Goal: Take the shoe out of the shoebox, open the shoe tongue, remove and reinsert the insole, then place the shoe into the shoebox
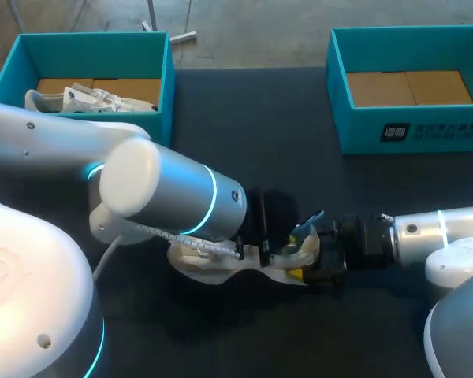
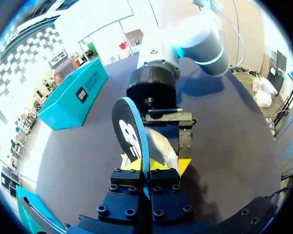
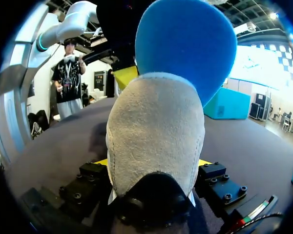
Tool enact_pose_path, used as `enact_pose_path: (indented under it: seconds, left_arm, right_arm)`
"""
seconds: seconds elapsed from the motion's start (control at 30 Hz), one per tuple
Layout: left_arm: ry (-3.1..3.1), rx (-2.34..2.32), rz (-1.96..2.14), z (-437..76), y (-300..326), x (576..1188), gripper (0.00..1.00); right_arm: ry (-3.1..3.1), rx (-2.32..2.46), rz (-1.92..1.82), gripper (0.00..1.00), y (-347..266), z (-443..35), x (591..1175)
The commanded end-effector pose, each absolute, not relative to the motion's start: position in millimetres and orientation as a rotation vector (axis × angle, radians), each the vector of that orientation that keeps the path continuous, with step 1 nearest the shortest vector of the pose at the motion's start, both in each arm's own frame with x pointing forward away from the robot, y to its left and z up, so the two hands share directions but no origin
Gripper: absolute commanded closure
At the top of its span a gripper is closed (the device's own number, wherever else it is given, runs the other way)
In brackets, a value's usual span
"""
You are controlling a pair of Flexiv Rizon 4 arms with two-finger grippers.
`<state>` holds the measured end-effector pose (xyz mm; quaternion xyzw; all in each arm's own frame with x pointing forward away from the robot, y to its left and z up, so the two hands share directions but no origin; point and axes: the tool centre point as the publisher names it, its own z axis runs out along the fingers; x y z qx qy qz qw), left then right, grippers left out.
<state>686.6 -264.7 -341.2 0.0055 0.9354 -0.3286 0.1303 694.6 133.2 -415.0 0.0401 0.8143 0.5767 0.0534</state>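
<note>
1. Where the two arms meet, the pale shoe (image 1: 213,268) stands upright close in front of the robot. Its grey suede heel is clamped between the fingers of the right gripper (image 3: 151,163), one yellow tip on each side of it.
2. Just above the shoe's opening stands the insole (image 2: 129,131), black on its face and blue at its edge and underside. The left gripper (image 2: 146,168) has its fingers pressed together on the insole's thin edge. The two grippers face each other across the shoe, nearly touching.
3. Beyond the shoe and to its left sits a teal shoebox (image 1: 167,79) holding a second white shoe (image 1: 94,100) on its brown cardboard floor.
4. Beyond the shoe and to its right sits another teal box (image 1: 426,134), well apart from the first, its cardboard floor showing.
5. Under the shoe and both boxes spreads the dark table (image 1: 252,142).
</note>
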Motion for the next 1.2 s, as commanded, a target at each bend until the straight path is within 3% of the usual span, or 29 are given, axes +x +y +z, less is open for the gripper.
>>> enact_pose_path:
  seconds: [0.03, 0.83, 1.2]
  left_arm:
    - [2.746, 0.034, -0.988, -333, -266, 691, 1.00]
    - [3.033, 0.167, -1.229, -248, -290, 686, 1.00]
    - [3.016, 0.394, -1.444, -183, -282, 671, 1.00]
  right_arm:
    - [2.480, 0.122, 1.745, 1.00, 135, -415, 694]
    - [2.480, 0.122, 1.745, 1.00, 135, -415, 694]
    - [2.480, 0.122, 1.745, 1.00, 135, -415, 694]
